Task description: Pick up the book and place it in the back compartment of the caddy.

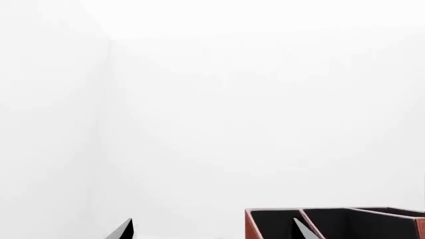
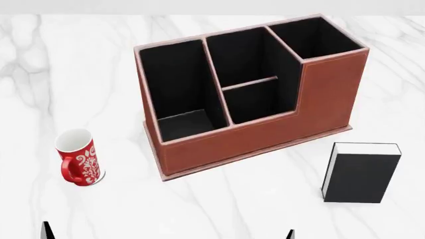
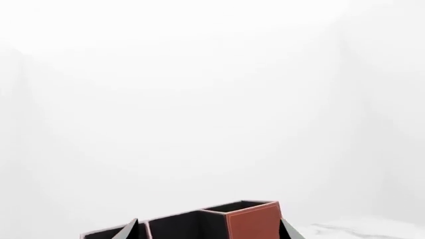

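The book [image 2: 362, 174] stands upright on the marble table, black cover facing me, white page edge on top, to the right of the caddy's front. The red-brown caddy [image 2: 265, 134] stands mid-table with its black-lined cells empty. Its tall back cell is at the far right corner. In the left wrist view my left gripper [image 1: 212, 234] is open and holds nothing, with the caddy's wall [image 1: 252, 226] far beyond it. My right gripper [image 3: 211, 233] is also open and empty, facing the caddy's tall red end [image 3: 252, 224]. In the head view only one dark fingertip of each shows at the bottom edge, well short of the book.
A red patterned mug [image 2: 78, 158] stands upright on the table to the left of the caddy. The white marble tabletop [image 2: 232, 209] stretches between the caddy and the near edge. A plain white wall fills both wrist views.
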### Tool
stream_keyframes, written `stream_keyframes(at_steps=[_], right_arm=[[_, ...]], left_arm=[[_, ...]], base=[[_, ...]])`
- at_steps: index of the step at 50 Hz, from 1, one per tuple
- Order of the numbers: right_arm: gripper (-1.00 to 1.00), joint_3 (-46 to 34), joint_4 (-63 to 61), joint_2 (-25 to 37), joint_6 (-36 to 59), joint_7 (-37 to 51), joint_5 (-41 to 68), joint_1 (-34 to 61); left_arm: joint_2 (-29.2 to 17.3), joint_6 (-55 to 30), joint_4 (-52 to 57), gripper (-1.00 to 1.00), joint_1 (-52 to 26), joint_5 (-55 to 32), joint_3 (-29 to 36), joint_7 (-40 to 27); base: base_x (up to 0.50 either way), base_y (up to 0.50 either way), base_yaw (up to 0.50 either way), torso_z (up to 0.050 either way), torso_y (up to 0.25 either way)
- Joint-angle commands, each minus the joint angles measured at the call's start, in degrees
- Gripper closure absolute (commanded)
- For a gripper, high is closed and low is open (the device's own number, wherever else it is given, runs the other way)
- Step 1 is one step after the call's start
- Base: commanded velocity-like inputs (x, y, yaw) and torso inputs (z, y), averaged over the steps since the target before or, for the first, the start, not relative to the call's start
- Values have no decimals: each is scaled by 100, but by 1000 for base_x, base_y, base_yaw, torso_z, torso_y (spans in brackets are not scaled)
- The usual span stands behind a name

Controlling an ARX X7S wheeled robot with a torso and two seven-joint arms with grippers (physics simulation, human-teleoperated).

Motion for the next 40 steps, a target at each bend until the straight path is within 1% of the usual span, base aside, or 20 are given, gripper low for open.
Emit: stream_keyframes(at_steps=[1, 9, 18, 40], right_arm=[[-100, -47, 142, 28, -492, 77, -60, -27], [-100, -65, 182, 45, -625, 158, -147, -29], [-100, -100, 162, 98, -548, 256, -64, -12], [-100, -190, 189, 193, -575, 408, -53, 10]], left_arm=[[-53, 618, -175, -100, 17, 93, 24, -156], [-96, 744, -189, -100, 28, 74, 60, -215], [-122, 911, -206, -100, 48, 69, 67, -310], [-209, 794, -110, -100, 47, -35, 138, -438]], base=[[0, 0, 0, 0, 0], [0, 0, 0, 0, 0], [0, -33, 0, 0, 0], [0, -155, 0, 0, 0]])
